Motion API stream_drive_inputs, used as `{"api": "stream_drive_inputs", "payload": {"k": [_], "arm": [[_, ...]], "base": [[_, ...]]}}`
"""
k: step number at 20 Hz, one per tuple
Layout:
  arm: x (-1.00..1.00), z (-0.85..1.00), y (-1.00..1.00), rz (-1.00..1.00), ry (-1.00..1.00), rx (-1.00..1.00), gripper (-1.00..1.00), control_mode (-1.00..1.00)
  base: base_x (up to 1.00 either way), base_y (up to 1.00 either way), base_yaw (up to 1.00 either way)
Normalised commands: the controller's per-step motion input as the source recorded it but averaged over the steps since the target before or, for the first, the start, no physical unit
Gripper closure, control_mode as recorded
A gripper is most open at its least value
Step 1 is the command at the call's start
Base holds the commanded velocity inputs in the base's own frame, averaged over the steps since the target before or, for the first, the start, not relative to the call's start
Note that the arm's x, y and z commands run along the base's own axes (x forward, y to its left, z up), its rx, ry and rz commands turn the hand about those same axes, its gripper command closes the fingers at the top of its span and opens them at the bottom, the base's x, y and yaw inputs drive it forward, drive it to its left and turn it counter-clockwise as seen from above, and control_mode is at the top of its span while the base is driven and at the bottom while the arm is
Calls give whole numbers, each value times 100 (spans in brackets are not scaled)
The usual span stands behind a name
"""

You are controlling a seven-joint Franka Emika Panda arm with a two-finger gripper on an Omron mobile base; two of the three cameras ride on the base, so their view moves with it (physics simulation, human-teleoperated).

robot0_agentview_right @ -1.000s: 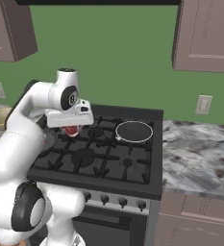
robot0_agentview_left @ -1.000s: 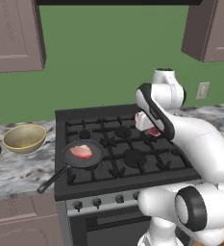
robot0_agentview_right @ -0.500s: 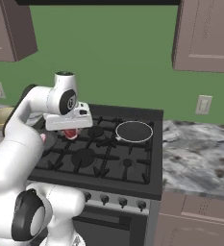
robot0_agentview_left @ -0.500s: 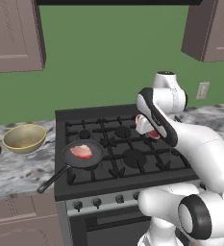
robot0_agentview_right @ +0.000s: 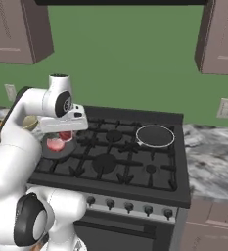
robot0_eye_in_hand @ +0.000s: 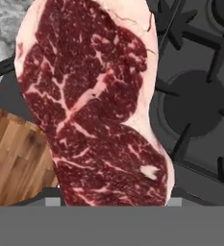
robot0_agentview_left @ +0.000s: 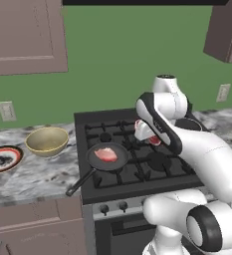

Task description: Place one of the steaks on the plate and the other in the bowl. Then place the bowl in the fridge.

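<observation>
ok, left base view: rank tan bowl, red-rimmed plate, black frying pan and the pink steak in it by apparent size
1. Black frying pan with long handle
2. Round tan-yellow bowl and red-rimmed plate: similar, and the plate is cut off by the frame edge, so no ranking
3. Pale pink steak in the pan

- Black gas stove (robot0_agentview_left: 137,169) w/ dark grates, knobs along front.
- Black frying pan (robot0_agentview_left: 100,160) on front-left burner, handle pointing front-left.
- 2nd black pan (robot0_agentview_right: 155,136) on back-right burner.
- Marble counter (robot0_agentview_left: 33,177) both sides.
- Green wall (robot0_agentview_left: 132,55); brown upper cabinets (robot0_agentview_left: 25,35).
- Wall outlet (robot0_agentview_right: 226,108).
</observation>
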Motion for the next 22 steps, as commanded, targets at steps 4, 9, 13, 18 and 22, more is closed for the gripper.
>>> {"api": "stream_drive_inputs", "payload": {"k": [4, 9, 13, 18, 22], "arm": [[0, 0, 0, 0, 0, 0, 100, 100], [0, 0, 0, 0, 0, 0, 100, 100], [0, 0, 0, 0, 0, 0, 100, 100], [0, 0, 0, 0, 0, 0, 100, 100], [0, 0, 0, 0, 0, 0, 100, 100]], "base": [[0, 91, 0], [0, 86, 0], [0, 52, -1], [8, 30, -3], [21, 4, 0]]}}
